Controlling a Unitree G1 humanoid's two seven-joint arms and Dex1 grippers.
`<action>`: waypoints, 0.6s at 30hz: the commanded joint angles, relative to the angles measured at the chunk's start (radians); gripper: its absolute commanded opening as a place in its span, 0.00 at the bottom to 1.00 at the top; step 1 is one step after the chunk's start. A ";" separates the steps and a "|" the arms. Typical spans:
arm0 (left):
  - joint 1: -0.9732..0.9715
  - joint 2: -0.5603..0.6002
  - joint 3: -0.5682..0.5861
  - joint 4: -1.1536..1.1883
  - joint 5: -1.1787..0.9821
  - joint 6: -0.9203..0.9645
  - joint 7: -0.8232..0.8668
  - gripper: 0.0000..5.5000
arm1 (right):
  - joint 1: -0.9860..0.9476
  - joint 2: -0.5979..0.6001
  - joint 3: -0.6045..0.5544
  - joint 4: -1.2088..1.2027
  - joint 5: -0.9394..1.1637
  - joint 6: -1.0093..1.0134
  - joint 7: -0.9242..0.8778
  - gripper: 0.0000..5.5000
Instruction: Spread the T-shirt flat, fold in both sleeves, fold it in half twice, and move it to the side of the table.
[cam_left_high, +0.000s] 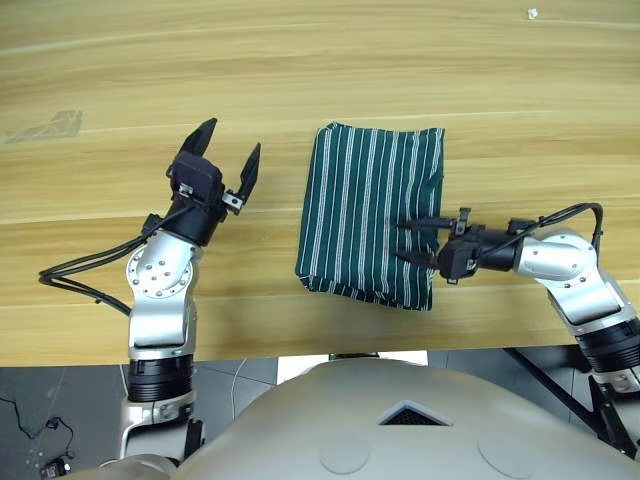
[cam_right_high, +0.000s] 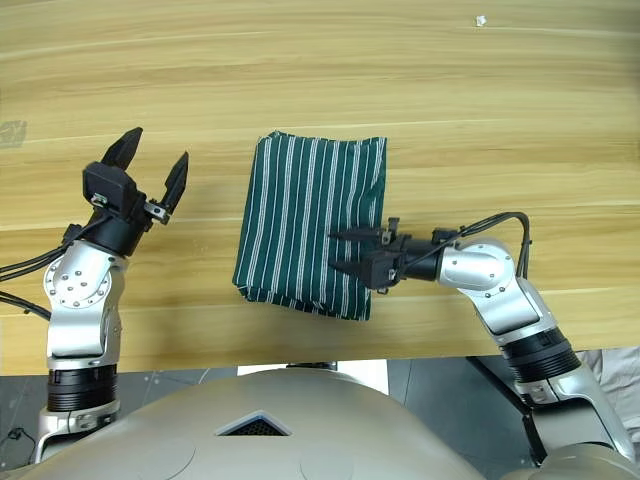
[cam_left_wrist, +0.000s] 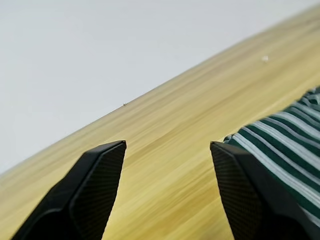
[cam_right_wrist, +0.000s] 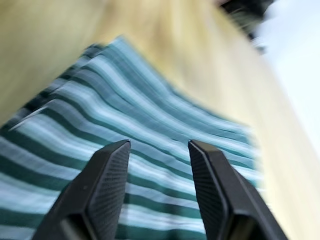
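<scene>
Both halvings look done: the striped T-shirt (cam_left_high: 370, 210) lies as a compact rectangle at the middle of the wooden table (cam_left_high: 300, 60). The step in hand is therefore probably the move to the side, which calls for a firm pinch through all layers at its 3 o'clock edge. The right gripper (cam_left_high: 402, 238) reaches in low from 4 o'clock, fingers spread over that edge and holding nothing, while the left gripper (cam_left_high: 233, 135) stands apart at the shirt's 9 o'clock, likewise spread and empty.

The right gripper (cam_right_wrist: 159, 146), jaws parted, points across the green-and-white striped T-shirt (cam_right_wrist: 165, 112) lying on the wooden surface (cam_right_wrist: 45, 45).
</scene>
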 joint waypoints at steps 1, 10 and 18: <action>0.046 0.149 -0.032 0.027 0.206 -0.165 -0.036 0.57 | 0.108 0.007 -0.086 0.027 0.058 -0.103 -0.048 0.39; 0.121 0.418 -0.140 0.091 0.596 -0.545 -0.052 0.57 | 0.221 -0.154 -0.190 0.343 -0.339 -0.710 -0.155 0.39; 0.048 0.460 -0.255 0.222 0.703 -0.645 -0.059 0.57 | 0.181 -0.113 -0.172 0.422 -0.576 -0.824 -0.289 0.39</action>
